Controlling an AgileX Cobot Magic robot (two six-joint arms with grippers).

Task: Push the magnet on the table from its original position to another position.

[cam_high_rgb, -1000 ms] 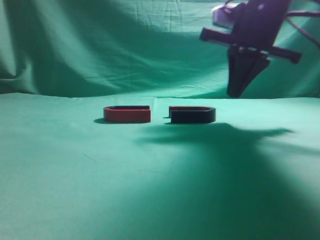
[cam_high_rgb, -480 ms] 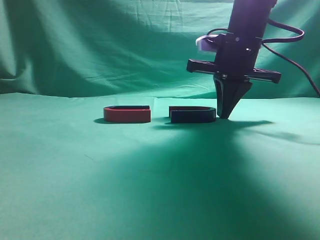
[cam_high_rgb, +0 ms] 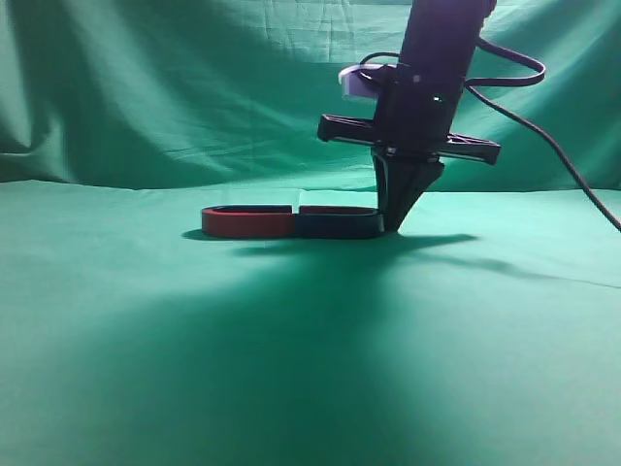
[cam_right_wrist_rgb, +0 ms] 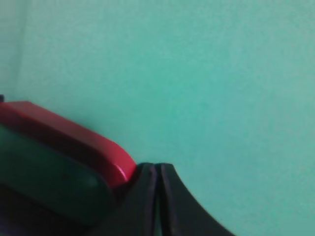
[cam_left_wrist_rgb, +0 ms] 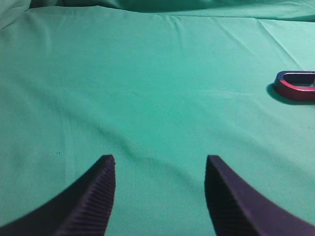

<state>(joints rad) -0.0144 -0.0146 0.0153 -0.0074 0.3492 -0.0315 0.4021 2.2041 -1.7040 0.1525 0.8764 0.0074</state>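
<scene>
The magnet (cam_high_rgb: 335, 224), dark navy along its near side, lies on the green table (cam_high_rgb: 310, 349) with its open end against the red-sided magnet (cam_high_rgb: 247, 222). My right gripper (cam_high_rgb: 391, 229) is shut, tips down on the cloth, touching the magnet's curved right end. In the right wrist view the shut gripper (cam_right_wrist_rgb: 158, 167) presses against the magnet's red arm (cam_right_wrist_rgb: 74, 140). My left gripper (cam_left_wrist_rgb: 160, 162) is open and empty above bare cloth; the red-sided magnet (cam_left_wrist_rgb: 297, 86) shows at that view's right edge.
A wrinkled green backdrop (cam_high_rgb: 194, 87) hangs behind the table. The right arm's cable (cam_high_rgb: 543, 136) loops to the right. Bare cloth lies in front of and to the right of the magnets.
My right gripper came down beside the magnet's right end, then moved left. The magnet slid left with it until it met the red-sided magnet.
</scene>
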